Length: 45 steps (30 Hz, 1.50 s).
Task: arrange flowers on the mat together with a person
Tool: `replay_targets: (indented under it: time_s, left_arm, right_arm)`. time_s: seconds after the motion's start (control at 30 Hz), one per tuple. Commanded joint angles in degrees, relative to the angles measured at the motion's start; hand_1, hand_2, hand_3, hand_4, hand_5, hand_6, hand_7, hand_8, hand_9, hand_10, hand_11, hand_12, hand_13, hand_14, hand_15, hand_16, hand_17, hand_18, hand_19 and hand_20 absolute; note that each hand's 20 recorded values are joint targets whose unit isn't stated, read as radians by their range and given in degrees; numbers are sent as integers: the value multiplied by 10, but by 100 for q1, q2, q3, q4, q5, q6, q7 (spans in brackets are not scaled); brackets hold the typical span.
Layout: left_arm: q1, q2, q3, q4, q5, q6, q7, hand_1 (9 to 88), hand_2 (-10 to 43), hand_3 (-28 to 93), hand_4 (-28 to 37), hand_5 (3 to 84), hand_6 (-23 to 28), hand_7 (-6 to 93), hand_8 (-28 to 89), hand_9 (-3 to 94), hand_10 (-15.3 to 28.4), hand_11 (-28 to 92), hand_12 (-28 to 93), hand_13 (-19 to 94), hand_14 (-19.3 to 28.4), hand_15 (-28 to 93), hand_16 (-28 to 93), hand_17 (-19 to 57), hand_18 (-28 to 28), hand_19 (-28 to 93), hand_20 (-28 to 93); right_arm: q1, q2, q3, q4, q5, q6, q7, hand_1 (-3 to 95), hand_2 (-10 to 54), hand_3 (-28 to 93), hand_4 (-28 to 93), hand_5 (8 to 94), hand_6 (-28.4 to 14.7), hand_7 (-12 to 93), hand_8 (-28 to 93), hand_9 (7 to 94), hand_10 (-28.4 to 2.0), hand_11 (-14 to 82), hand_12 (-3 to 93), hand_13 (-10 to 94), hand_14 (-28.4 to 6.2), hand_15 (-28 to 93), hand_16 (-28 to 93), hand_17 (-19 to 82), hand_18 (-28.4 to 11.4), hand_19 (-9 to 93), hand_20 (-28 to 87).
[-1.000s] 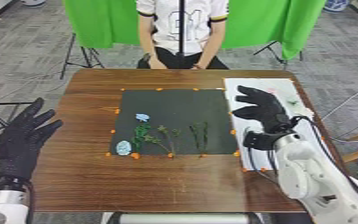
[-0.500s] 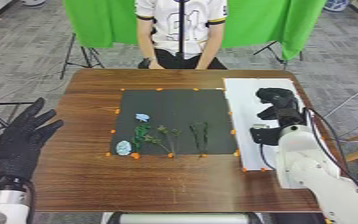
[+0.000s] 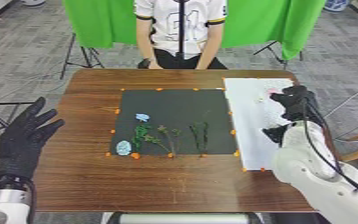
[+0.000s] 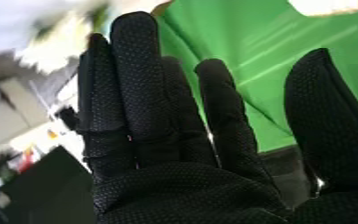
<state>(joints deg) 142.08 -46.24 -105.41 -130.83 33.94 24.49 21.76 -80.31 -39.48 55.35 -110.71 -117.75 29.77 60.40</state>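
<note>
- The light-blue oval flower (image 3: pixel 123 147) lies at the near left corner of the dark mat (image 3: pixel 175 102); green stems (image 3: pixel 165 137) lie to its right.
- The left robot hand (image 3: pixel 17 142) is wide, fingers spread, off the mat's left side; it had best wait there.
- The small blue flower (image 3: pixel 142 117) lies beyond the oval one, leaving the right-hand stems without blooms.
- The right robot hand (image 3: pixel 297 101) is over the white sheet (image 3: pixel 251 130), wide and without a grip, thumb apart. Probably it is to pick a flower: lower it squarely, pinch one bloom lightly, lift clear of its neighbours.
- The pink flower (image 3: pixel 273 91) lies towards the sheet's far end.
- No label is readable on the flowers.
</note>
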Motion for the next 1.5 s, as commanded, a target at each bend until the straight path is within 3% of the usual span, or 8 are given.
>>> replay_targets:
  time_s: [0.03,0.33,0.83,0.9,0.97,1.0,1.3,1.5]
  left_arm:
    - [9,-48,42,13,58,-10,-96,207,72,760,-245,308,42,106,-89,303,146,189,109,209,211,435,-55,-84,167,361,149]
    - [-19,-79,50,2,122,-51,-170,207,72,761,-245,309,43,106,-89,303,145,190,109,209,211,434,-55,-84,167,361,149]
    - [0,-5,76,-14,53,-26,-55,207,71,762,-244,308,43,107,-89,304,144,190,109,209,212,434,-55,-84,168,362,149]
    - [-33,21,103,5,-89,-87,39,208,70,762,-244,308,43,107,-89,304,144,190,109,209,212,435,-55,-84,168,362,149]
    - [-6,36,108,1,-365,-139,216,208,70,762,-244,308,43,107,-89,304,145,190,109,209,212,435,-55,-84,168,362,148]
    - [-27,30,115,13,-381,-157,225,208,70,763,-243,308,43,107,-89,303,145,190,109,209,211,435,-55,-84,168,362,148]
    - [-15,31,96,6,-306,-166,193,208,70,762,-243,308,43,107,-89,304,145,189,108,210,212,437,-55,-84,168,362,148]
    - [-3,46,98,5,-301,-163,212,208,70,763,-244,309,43,106,-89,305,146,190,109,210,212,437,-55,-84,168,362,148]
  right_arm:
    - [403,44,-130,346,-200,-850,491,291,-7,735,-197,456,-30,113,-106,456,-218,81,138,609,-173,568,77,427,-201,925,-193]
    - [968,16,-470,1004,-103,-1642,899,329,-42,724,-195,419,-45,89,-93,435,-244,80,136,632,-173,590,68,456,-193,932,-206]
    - [2036,64,-1460,2012,411,-2472,908,381,-76,726,-197,436,-42,95,-94,472,-240,92,132,661,-164,582,62,467,-193,932,-187]
    - [2172,87,-1615,2118,400,-2561,862,386,-77,726,-198,439,-41,96,-95,478,-237,95,133,663,-161,581,62,467,-192,932,-188]
    - [2324,72,-1773,2236,446,-2594,809,397,-79,726,-200,453,-35,102,-97,488,-230,100,134,663,-158,584,64,464,-193,932,-181]
    - [2371,90,-1846,2267,444,-2607,797,405,-82,727,-202,467,-30,109,-99,497,-222,105,135,663,-153,586,65,461,-193,932,-175]
    - [2624,75,-2294,2660,207,-2516,705,552,-95,691,-264,648,-6,156,-81,689,-151,146,143,719,-84,531,158,452,-165,932,-36]
    - [2669,104,-2520,2789,-17,-2115,653,639,-95,628,-278,788,7,194,0,877,-95,66,288,789,-39,485,214,483,-145,932,32]
